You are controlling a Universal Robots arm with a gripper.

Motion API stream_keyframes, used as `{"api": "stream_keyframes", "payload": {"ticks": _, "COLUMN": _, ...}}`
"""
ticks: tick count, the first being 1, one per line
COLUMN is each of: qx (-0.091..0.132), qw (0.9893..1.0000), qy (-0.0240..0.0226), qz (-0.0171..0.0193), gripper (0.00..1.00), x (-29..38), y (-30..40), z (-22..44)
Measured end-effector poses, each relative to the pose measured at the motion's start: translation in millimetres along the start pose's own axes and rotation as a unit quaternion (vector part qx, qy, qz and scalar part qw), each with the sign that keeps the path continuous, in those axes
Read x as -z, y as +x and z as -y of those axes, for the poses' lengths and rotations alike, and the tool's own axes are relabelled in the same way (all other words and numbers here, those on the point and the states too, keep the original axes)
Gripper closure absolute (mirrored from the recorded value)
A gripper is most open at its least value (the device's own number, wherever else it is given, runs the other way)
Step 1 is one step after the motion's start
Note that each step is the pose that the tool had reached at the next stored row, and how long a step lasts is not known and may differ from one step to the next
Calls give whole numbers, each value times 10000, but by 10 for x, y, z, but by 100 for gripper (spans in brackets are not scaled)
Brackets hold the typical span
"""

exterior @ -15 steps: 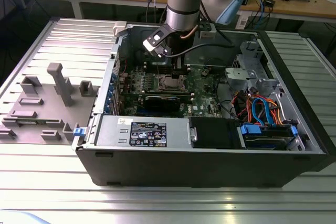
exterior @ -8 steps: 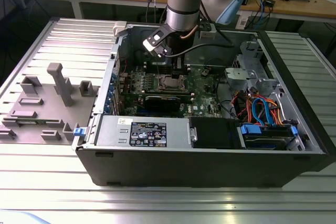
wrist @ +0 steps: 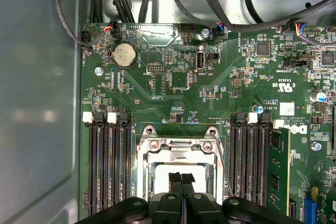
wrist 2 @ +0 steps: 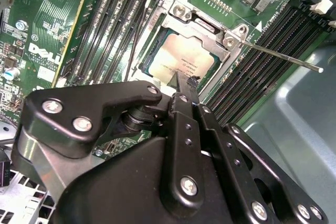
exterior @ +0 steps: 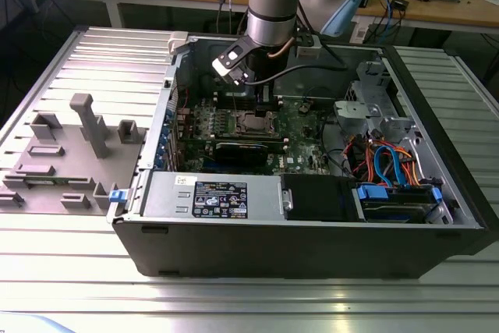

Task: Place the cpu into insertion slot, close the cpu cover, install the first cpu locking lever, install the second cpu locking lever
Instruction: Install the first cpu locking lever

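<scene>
Nearest to the lens in both wrist views are the black links of the jaws, and I see the two fingertips pressed together with nothing between them. Straight below their tips lies the cpu, flat inside the insertion slot, so the chip is already seated. The cpu cover seems folded down around it, with the metal top showing through the cut-out. One locking lever is not latched, I judge: its thin rod points away from a corner of the socket, across the memory slots, to one side of the jaws. The green board sits inside the open computer case on the ribbed counter.
</scene>
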State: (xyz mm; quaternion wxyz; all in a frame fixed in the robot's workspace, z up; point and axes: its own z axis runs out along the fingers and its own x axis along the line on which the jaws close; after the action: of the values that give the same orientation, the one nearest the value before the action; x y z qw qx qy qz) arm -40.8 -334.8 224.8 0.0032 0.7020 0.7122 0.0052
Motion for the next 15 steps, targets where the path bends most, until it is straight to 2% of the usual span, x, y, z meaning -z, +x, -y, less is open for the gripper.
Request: {"api": "stream_keyframes", "payload": {"ticks": 15, "qx": -37, "qw": 10000, "qy": 0, "qz": 0, "gripper": 89, "x": 0, "y": 0, "z": 0}}
